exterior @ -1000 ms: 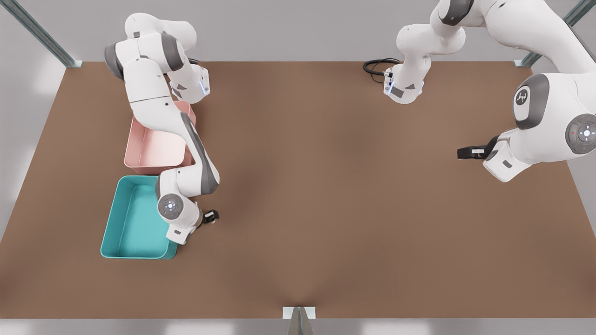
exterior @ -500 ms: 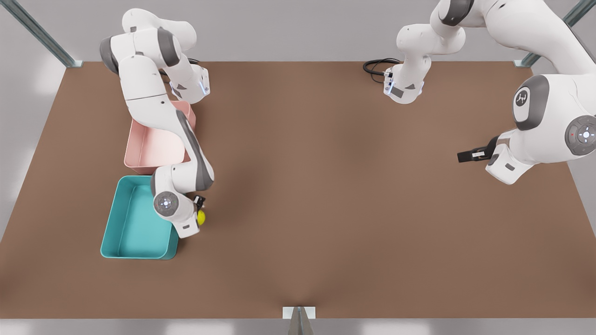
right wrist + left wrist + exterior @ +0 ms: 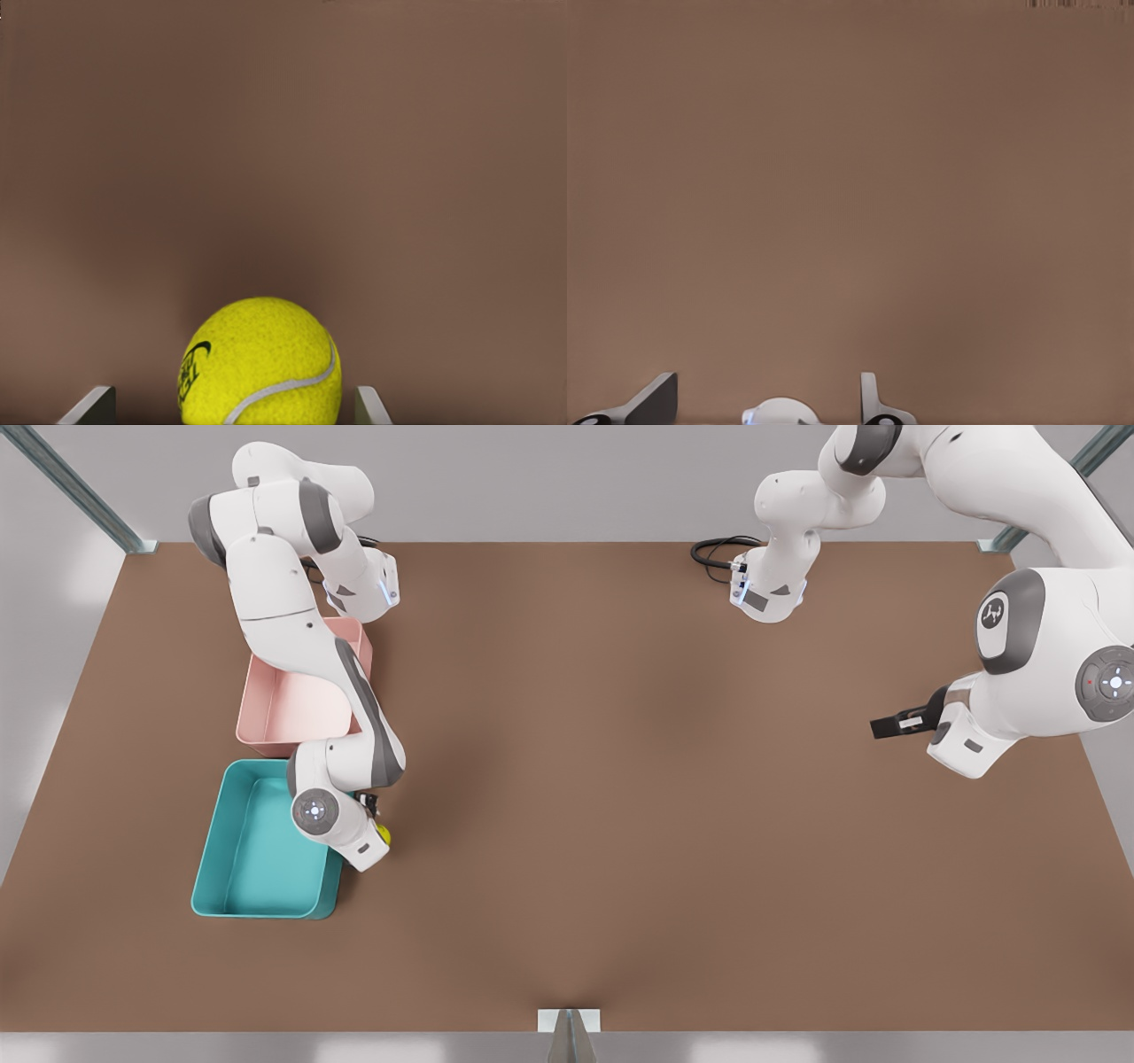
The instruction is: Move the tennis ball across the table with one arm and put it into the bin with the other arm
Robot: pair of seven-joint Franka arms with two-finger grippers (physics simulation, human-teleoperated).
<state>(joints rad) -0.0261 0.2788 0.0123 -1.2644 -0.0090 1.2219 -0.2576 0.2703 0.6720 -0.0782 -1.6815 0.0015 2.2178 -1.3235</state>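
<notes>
In the front view we see little of the tennis ball: a small yellow-green sliver peeks out from under the wrist of the arm on that view's left, which covers the rest of it. That same arm crosses over the far right corner of the bin and over part of the pink tub behind it, so both tubs are partly hidden. The ball sits just beside the bin's edge on the front view's right side, over the table, not inside the tub.

The right wrist view shows far more: the tennis ball lies between the two fingertips of the right gripper, its pale seam and dark print facing the camera. The fingertips are cut off at the frame edge, and a gap shows between each tip and the ball, so we cannot tell whether the ball is gripped.

The left gripper waits well apart, above the table toward the front view's right. In the left wrist view its fingers stand spread with nothing between them, above bare brown tabletop.

A black cable loops near the far arm base.
</notes>
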